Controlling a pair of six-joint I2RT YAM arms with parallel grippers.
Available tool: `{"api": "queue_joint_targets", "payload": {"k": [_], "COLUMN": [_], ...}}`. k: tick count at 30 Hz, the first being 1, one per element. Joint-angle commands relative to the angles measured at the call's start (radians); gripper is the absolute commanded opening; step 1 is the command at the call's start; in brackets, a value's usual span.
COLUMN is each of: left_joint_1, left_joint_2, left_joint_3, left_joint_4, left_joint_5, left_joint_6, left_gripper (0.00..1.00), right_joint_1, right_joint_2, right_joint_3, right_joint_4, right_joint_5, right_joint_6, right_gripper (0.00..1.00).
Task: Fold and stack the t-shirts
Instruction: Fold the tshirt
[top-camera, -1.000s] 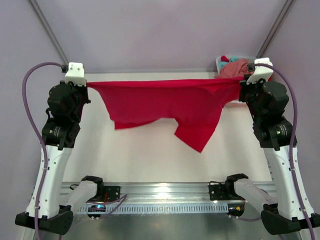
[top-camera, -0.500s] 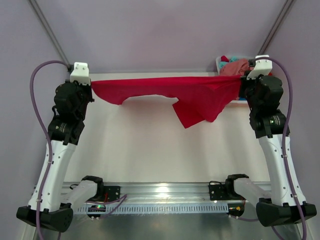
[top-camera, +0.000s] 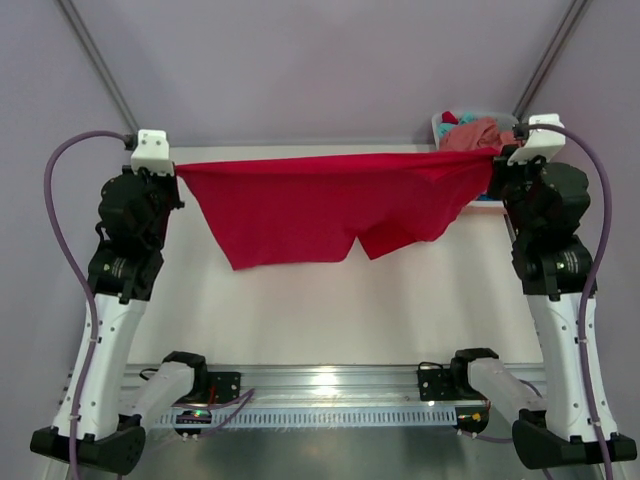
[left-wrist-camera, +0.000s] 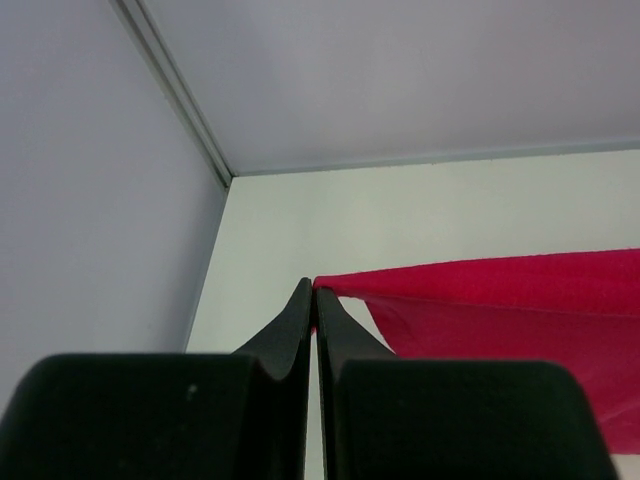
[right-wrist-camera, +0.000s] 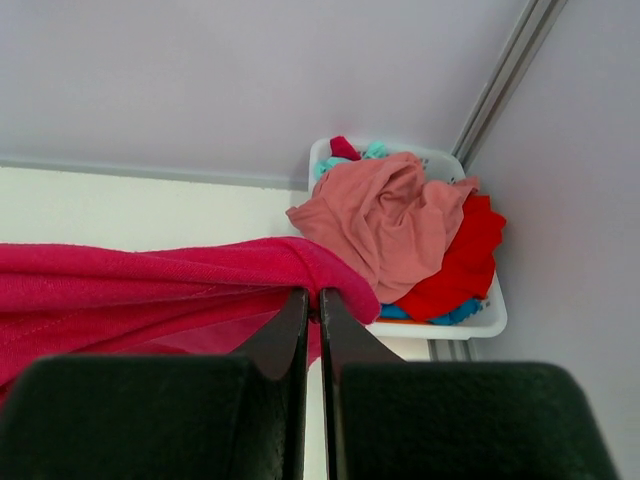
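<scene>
Above the table (top-camera: 300, 310) in the top view, the red shirt (top-camera: 320, 205) hangs stretched in the air between the 2 arms, its upper edge taut from 9 o'clock to 3 o'clock and its lower part drooping unevenly. The left gripper (top-camera: 178, 170) pinches 1 end and the right gripper (top-camera: 497, 152) the other. A basket (top-camera: 437, 125) sits at the table's 1 o'clock corner with a pink shirt (top-camera: 475, 133) heaped in it. In the left wrist view, the left gripper (left-wrist-camera: 313, 288) is clamped on a corner of the red shirt (left-wrist-camera: 500, 300), which runs off toward 3 o'clock. In the right wrist view, the right gripper (right-wrist-camera: 313, 293) is closed on a bunched edge of the red shirt (right-wrist-camera: 130, 285) running toward 9 o'clock; at 1 o'clock the basket (right-wrist-camera: 490, 322) holds the pink shirt (right-wrist-camera: 390, 215) over more red and teal cloth.
</scene>
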Motion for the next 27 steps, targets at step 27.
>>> {"api": "queue_joint_targets", "payload": {"k": [27], "left_joint_1": [0.021], "left_joint_2": [-0.330], "left_joint_3": [0.082], "left_joint_4": [-0.267], "left_joint_5": [0.030], "left_joint_6": [-0.059], "left_gripper": [0.00], "right_joint_1": [-0.035], "right_joint_2": [-0.276], "right_joint_3": [0.217], "right_joint_4": [-0.246], "right_joint_5": [0.003], "right_joint_6": [0.028], "right_gripper": [0.03]}}
